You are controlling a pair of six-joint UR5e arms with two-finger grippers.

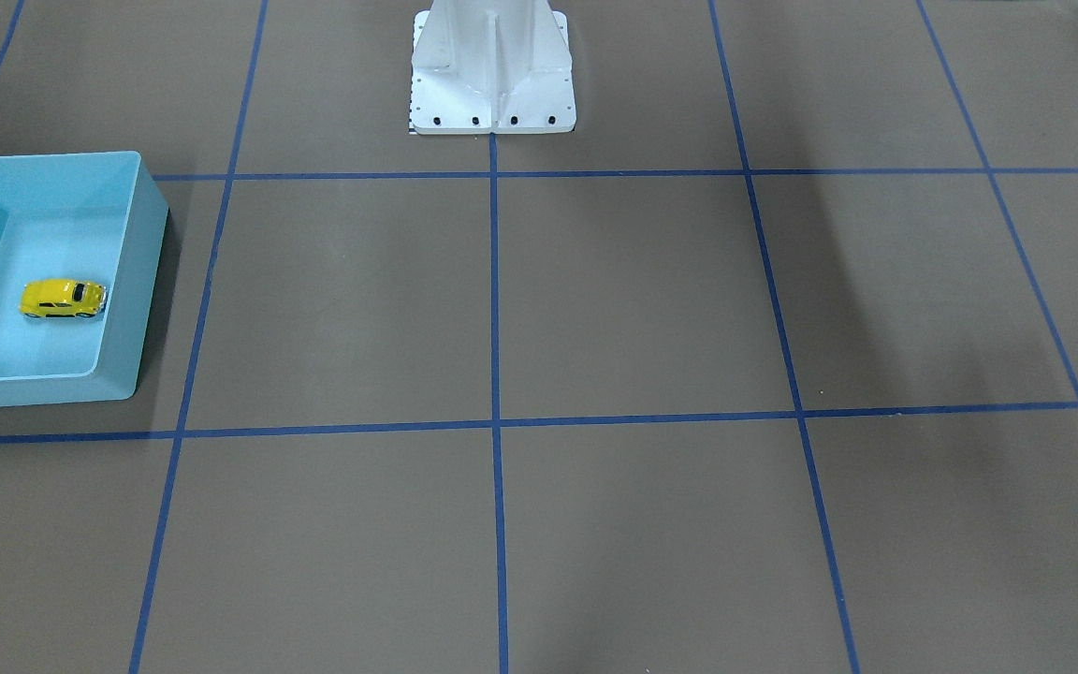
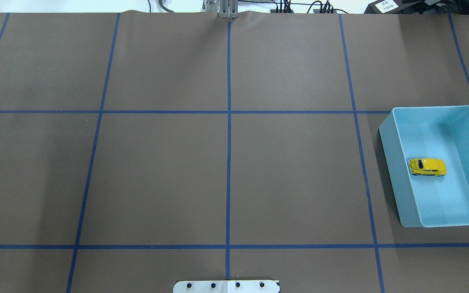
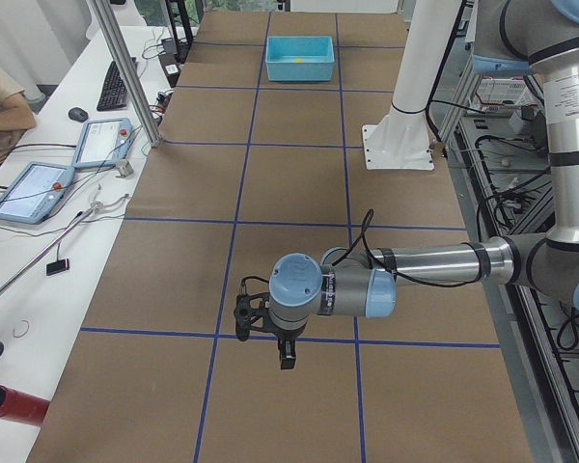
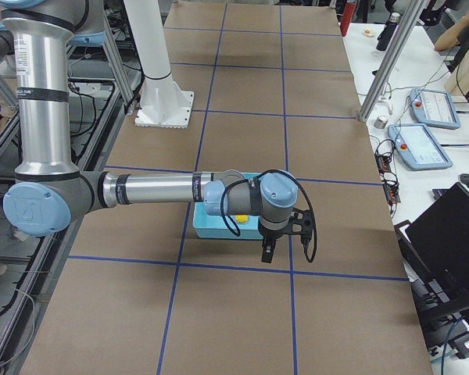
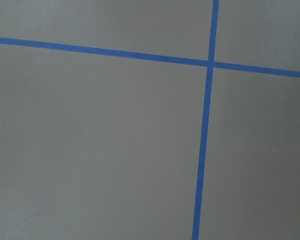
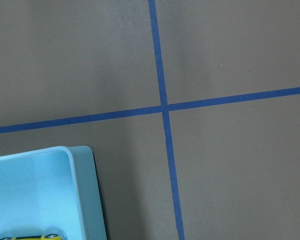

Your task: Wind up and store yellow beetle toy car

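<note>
The yellow beetle toy car point(image 1: 62, 299) stands on its wheels on the floor of the light blue bin point(image 1: 141, 253), at the table's end on my right. It also shows in the overhead view point(image 2: 427, 167), inside the bin point(image 2: 389, 162). The right wrist view catches the bin's corner point(image 6: 85, 200) and a sliver of the car point(image 6: 30, 237). My right gripper point(image 4: 267, 254) hangs above the table just beyond the bin point(image 4: 219, 230). My left gripper point(image 3: 286, 362) hangs over bare table far from the bin point(image 3: 300, 58). I cannot tell whether either is open or shut.
The white robot pedestal point(image 1: 492, 84) stands at the table's robot-side edge. Blue tape lines point(image 2: 229, 162) grid the brown table. A side desk with tablets point(image 3: 39, 188) and metal posts point(image 3: 125, 72) runs along the operators' side, where a person sits.
</note>
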